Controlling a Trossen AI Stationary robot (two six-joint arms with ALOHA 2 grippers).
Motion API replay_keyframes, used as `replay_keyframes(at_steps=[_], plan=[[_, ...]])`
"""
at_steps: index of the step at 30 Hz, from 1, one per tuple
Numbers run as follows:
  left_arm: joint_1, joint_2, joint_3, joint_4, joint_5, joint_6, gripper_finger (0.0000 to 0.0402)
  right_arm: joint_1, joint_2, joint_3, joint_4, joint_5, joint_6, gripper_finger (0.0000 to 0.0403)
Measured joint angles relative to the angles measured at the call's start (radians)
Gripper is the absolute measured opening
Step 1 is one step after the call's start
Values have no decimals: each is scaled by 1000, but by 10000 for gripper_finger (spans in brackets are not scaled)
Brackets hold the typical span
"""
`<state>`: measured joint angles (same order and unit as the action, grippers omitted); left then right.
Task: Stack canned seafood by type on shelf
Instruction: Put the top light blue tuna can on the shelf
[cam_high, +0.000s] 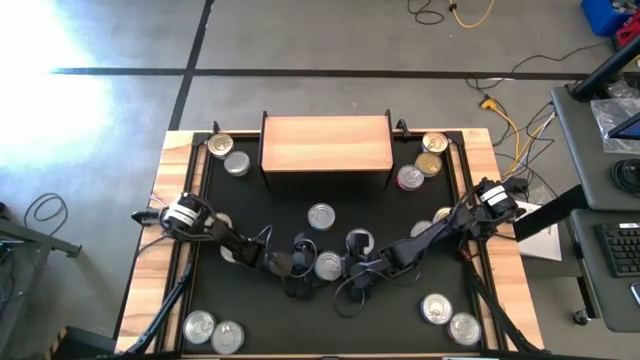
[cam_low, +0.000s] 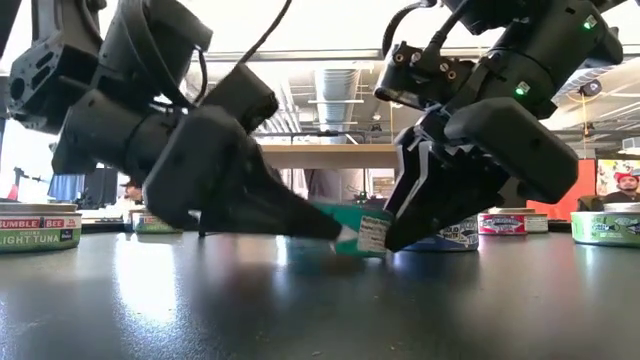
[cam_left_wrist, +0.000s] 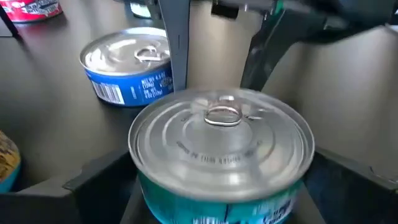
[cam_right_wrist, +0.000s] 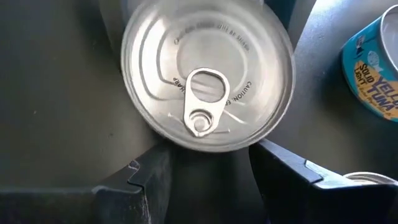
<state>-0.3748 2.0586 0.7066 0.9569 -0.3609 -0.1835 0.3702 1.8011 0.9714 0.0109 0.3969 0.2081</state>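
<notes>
Can: a short round teal-labelled metal tin with a silver pull-tab lid (cam_low: 362, 232) is seen low on the dark table top (cam_high: 390, 310), mid-table, well short of the shelf.
Left gripper (cam_high: 296, 262): jaws are spread wide either side of the tin, not yet closed on it.
Right gripper (cam_high: 360, 266): opened too, set close against the same tin from the other side (contact cannot be told).
Shelf: the light-wood board on thin black legs (cam_high: 326, 143) is bare on top.
Grip advice: the tin should be centred between the fingers before closing, by one arm only.
Room: the blue-labelled silver-lidded tin (cam_left_wrist: 127, 67) lies near; a straight lift is favoured, then a path toward the shelf between the loose tins.
</notes>
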Motion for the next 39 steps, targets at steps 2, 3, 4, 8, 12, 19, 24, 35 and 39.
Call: replay_keyframes(at_steps=[2, 3, 4, 8, 12, 19, 24, 35, 39], plan=[[0, 32, 6, 35, -9, 3, 398, 0, 0, 0, -4, 0, 3, 194], [0, 46, 8, 56, -11, 3, 398, 0, 0, 0, -7, 0, 4, 194], [0, 61, 7, 98, -15, 4, 398, 0, 0, 0, -13, 0, 5, 194], [0, 99, -24, 237, -13, -15, 395, 0, -2, 0, -14, 4, 9, 194], [0, 89, -60, 267, -20, -64, 376, -3, -2, 2, -3, 20, 7, 194], [-15, 15, -98, 241, -60, -75, 367, -5, -15, 35, -40, 31, -23, 194], [-20, -112, -94, 91, -130, -37, 368, -6, -74, 99, -193, 41, -49, 194], [86, -402, -83, -74, -267, 121, 368, -14, -257, 271, -573, 219, -155, 194], [182, -464, -33, -195, -282, 142, 368, -22, -324, 310, -574, 366, -203, 194]])
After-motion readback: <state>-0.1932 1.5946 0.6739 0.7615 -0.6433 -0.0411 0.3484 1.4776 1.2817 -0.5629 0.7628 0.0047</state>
